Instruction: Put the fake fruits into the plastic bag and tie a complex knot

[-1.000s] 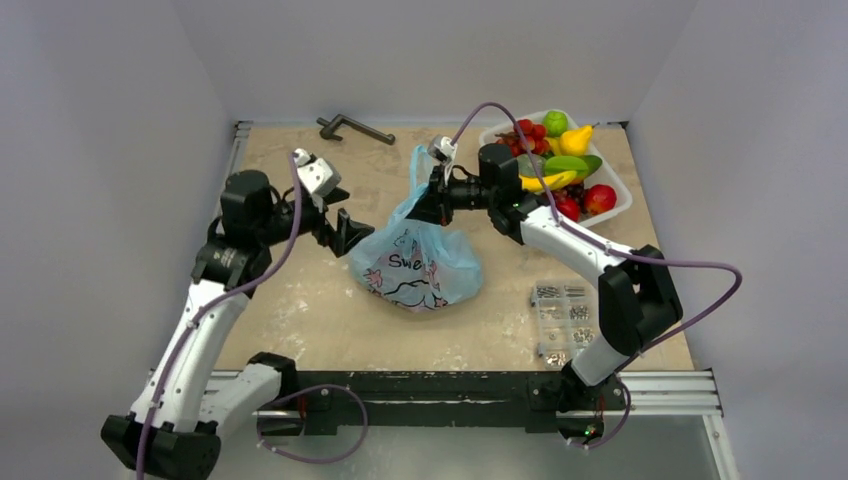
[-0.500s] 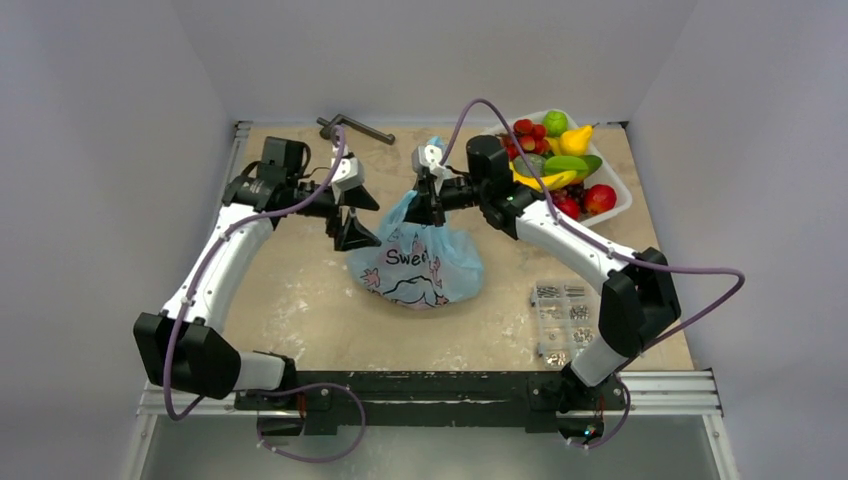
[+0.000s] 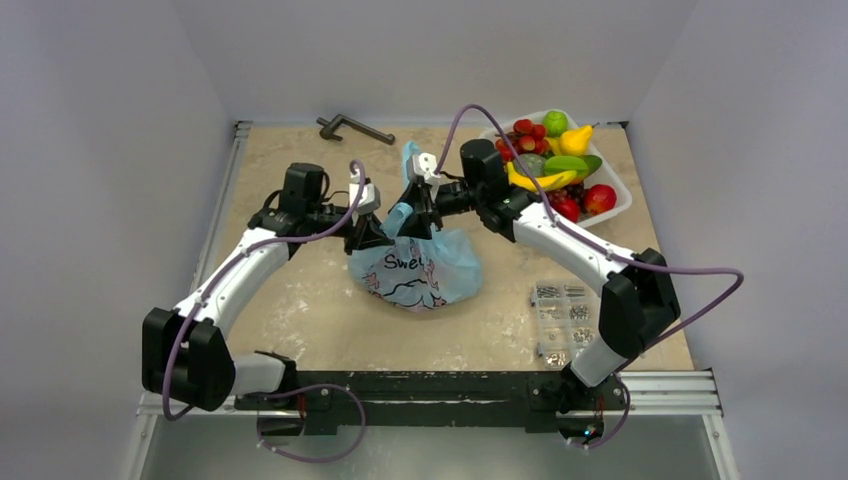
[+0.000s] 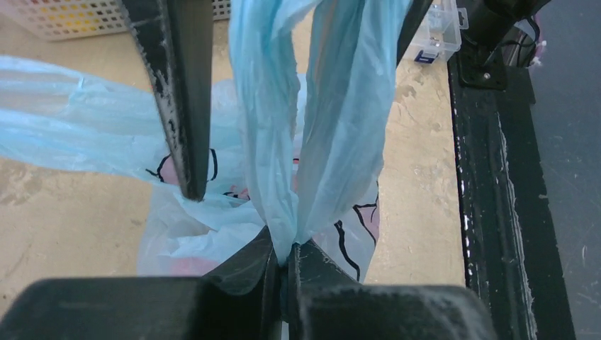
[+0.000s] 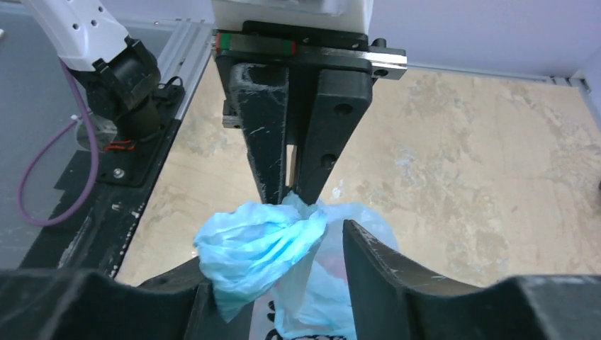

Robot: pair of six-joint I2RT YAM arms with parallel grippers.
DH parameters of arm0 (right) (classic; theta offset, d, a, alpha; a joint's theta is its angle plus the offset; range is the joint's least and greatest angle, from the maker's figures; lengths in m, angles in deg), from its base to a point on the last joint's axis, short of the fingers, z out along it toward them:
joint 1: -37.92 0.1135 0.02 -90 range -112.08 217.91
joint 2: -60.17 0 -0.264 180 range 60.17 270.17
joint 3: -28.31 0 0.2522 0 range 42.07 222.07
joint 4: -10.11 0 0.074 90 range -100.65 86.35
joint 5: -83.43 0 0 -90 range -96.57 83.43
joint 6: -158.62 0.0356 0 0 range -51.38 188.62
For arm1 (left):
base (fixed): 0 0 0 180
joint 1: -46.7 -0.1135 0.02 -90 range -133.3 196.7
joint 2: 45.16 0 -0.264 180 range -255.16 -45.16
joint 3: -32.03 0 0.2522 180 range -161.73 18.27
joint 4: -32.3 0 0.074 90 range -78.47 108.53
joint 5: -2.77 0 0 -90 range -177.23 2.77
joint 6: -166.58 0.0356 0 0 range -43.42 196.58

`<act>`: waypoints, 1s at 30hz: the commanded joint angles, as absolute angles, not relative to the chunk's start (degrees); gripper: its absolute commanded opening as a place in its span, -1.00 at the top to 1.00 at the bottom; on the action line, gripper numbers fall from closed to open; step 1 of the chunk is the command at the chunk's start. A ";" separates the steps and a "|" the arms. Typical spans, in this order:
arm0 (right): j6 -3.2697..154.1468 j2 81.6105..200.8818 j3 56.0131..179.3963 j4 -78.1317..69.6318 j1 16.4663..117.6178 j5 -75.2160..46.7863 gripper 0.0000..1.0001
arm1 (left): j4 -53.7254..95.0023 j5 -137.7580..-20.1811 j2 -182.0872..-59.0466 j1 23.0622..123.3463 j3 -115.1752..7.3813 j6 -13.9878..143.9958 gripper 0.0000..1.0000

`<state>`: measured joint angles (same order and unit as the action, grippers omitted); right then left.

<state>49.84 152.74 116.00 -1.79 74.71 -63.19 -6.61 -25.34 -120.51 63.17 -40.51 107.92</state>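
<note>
The light-blue plastic bag (image 3: 415, 268) sits mid-table with its printed side up. My left gripper (image 3: 384, 237) is shut on a bunched handle, and the left wrist view shows the film pinched between the closed jaws (image 4: 290, 261). My right gripper (image 3: 419, 212) stands open just above the bag. In the right wrist view a crumpled handle (image 5: 259, 244) lies loose over one finger of the right gripper (image 5: 278, 244), with the left gripper (image 5: 290, 190) clamped on the bag just beyond. Fake fruits (image 3: 555, 160) lie heaped in the tray; whether the bag holds any is hidden.
A white tray (image 3: 622, 205) stands at the back right. A clear box of screws (image 3: 562, 320) lies at the front right. A dark metal handle (image 3: 355, 127) rests at the back edge. Grey walls enclose the table on three sides.
My left arm swung right to the bag and shut on a handle. My right gripper opened, letting go of the handle it had pinched, and shifted slightly left.
</note>
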 commanded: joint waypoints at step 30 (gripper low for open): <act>74.29 149.66 111.99 12.76 73.14 -55.48 1.00 | -3.93 -28.06 -111.95 59.61 -38.96 102.56 0.10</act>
<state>79.21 152.54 111.52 11.66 73.16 -51.85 2.81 -33.41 -115.11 62.45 -34.98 97.66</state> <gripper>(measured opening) 0.006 0.408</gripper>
